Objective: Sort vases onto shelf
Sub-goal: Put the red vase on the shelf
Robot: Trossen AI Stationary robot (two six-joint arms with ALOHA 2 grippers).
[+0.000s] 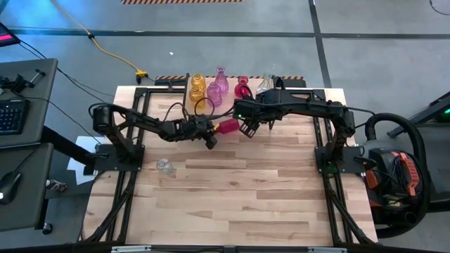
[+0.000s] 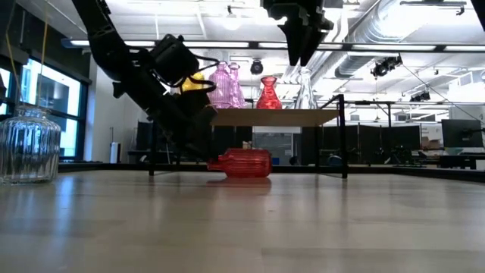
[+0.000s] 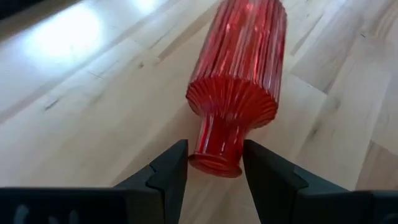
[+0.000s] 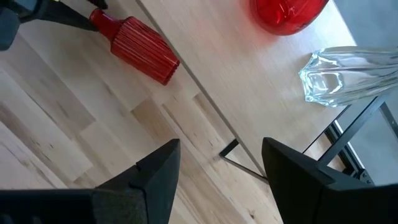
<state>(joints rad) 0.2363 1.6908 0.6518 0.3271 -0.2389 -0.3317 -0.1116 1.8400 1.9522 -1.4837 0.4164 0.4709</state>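
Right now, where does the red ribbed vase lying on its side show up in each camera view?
High view: red ribbed vase at table centre, just in front of the shelf.
Low view: mid-picture, lying under the shelf's front edge.
Left wrist view: upper middle, neck between the left gripper fingers.
Right wrist view: top left.
Shared landmark: the shelf.

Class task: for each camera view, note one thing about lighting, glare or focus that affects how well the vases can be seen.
Left wrist view: glare whitens the table beyond the sharp lying red vase. Low view: the clear vase looms close against bright windows; the shelf vases are backlit by ceiling lights. High view: even light, small vases. Right wrist view: vases in focus.
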